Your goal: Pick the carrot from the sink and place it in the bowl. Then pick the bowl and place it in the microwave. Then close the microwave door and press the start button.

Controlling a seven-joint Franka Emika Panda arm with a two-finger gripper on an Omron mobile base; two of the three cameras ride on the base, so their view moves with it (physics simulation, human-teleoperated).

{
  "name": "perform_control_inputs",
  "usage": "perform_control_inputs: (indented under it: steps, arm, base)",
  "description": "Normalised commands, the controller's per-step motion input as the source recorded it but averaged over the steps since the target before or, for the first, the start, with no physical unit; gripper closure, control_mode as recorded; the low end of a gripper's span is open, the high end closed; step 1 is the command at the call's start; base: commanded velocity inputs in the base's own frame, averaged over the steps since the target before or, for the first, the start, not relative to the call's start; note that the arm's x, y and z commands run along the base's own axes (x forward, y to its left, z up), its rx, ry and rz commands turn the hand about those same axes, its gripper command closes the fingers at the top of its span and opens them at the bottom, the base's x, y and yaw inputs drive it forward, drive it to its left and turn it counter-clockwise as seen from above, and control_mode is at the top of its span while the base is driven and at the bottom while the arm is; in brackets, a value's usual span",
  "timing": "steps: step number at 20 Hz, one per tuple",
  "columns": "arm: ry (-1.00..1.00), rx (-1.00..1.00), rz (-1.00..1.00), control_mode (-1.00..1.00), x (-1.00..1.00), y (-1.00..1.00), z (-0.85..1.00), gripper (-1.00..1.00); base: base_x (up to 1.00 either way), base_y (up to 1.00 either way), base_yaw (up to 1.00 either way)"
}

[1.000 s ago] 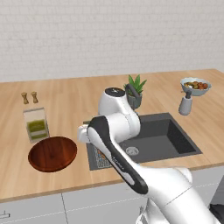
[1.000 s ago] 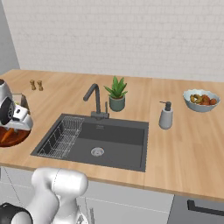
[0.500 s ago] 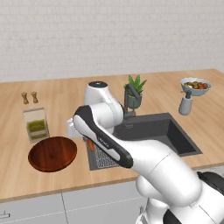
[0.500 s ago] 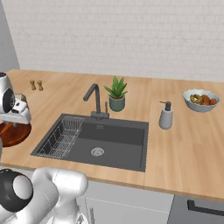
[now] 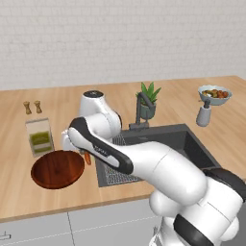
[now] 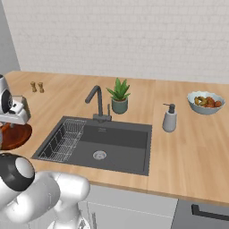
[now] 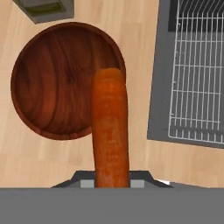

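Carrot (image 7: 110,131): orange stick held lengthwise in the gripper (image 5: 82,154), tip seen over the near rim of the bowl (image 7: 65,78) in hand view; in left base view a bit of orange shows just beside the bowl's right edge, above the counter (image 5: 57,197).
Gripper: jaws closed narrow on the carrot, hanging betw. bowl and sink (image 6: 116,143).
Bowl: dark reddish-brown wood, nothing in it, on counter left of sink, close to it.
Sink: dark grey basin w/ round drain; wire rack (image 6: 62,141) in its left part; dark faucet (image 6: 96,100) at back edge.
Bkgd, left: green-labelled box (image 5: 39,137) just behind bowl; two small shakers (image 5: 32,106) farther back.
Bkgd, right: potted plant (image 6: 119,95) beside faucet; soap dispenser (image 6: 169,118) right of sink; pale fruit bowl (image 6: 205,102) well beyond.
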Motion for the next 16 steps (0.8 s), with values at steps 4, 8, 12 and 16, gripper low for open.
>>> perform_control_inputs:
  steps: [4, 8, 12, 16]
  arm:
    - [0.00, 0.00, 0.00, -1.00, 0.25, 0.34, -0.21, 1.00]
    - [0.00, 0.00, 0.00, -1.00, 0.23, 0.41, -0.20, 1.00]
    - [-0.01, 0.00, 0.00, -1.00, 0.32, 0.30, -0.26, 1.00]
    - [0.08, 0.00, 0.00, -1.00, 0.44, 0.06, -0.28, 1.00]
  base:
    - [0.00, 0.00, 0.00]
    - [0.00, 0.00, 0.00]
    - [0.00, 0.00, 0.00]
    - [0.00, 0.00, 0.00]
